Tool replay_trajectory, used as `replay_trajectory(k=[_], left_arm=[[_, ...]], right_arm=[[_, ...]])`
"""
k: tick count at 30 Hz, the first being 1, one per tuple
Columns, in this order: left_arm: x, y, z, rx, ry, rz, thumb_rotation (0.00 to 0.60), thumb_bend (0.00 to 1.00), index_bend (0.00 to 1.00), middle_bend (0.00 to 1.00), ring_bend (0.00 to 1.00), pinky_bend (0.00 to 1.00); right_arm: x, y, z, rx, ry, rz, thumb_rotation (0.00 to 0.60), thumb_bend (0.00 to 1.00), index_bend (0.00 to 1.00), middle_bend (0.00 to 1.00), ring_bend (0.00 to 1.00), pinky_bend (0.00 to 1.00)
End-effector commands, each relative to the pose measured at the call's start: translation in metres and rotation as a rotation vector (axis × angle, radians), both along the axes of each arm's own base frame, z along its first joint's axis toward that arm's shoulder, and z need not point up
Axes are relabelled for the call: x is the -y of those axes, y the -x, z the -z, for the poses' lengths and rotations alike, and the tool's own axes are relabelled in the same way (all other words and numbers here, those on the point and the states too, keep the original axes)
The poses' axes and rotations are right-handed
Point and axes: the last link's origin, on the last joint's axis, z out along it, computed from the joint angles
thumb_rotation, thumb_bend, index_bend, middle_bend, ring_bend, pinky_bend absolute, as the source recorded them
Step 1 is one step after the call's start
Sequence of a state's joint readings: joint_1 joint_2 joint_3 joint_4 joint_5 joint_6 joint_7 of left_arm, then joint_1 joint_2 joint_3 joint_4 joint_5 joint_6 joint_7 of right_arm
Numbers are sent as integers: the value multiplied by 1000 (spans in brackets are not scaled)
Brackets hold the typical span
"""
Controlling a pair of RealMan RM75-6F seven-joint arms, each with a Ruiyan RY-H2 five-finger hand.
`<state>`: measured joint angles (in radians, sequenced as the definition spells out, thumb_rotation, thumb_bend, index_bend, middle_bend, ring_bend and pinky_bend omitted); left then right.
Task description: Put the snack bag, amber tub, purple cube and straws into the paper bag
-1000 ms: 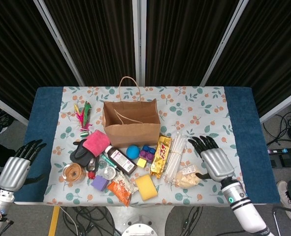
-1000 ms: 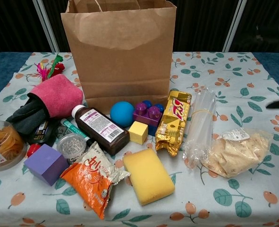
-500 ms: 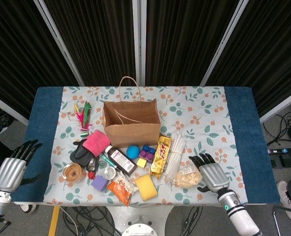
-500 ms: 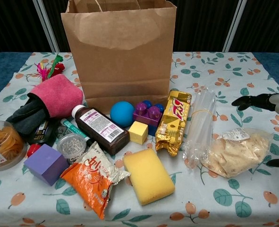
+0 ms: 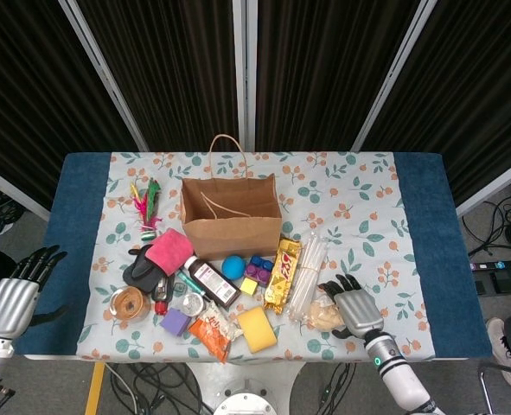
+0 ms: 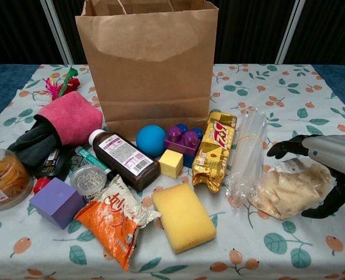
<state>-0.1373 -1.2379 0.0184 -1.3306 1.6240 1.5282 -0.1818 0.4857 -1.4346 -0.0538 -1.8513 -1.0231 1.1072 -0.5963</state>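
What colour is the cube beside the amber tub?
Purple; the purple cube shows best in the chest view, right of the amber tub.

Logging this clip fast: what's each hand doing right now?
Left hand: open, holding nothing, off the table's left edge.
Right hand: open, fingers spread over the clear snack bag, not gripping it yet.

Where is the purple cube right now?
In the chest view, the purple cube sits front left, between the amber tub and the orange snack bag.

Straws [image 6: 247, 153] lie between candy bar [image 6: 215, 150] and snack bag [image 6: 289, 188].
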Motion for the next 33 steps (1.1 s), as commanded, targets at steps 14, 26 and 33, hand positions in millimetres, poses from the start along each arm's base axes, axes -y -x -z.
replay_trajectory(k=[14,26,33], left_arm=[[3,1,2,10,5,-4,600,96,180,192,126,209],[1,-4,3,24,12,6,600,96,180,192,126,210],[-2,-7,-3,25,-1,16,600,96,180,192,126,209]], right_arm=[[2,-11,-22,11,142,-43,600,216,589,500,394,408],[34,-126,-149,209,511,-291,600,216,592,500,394,409],[98,-193,-155,225,665,-424,600,216,592,500,394,409]])
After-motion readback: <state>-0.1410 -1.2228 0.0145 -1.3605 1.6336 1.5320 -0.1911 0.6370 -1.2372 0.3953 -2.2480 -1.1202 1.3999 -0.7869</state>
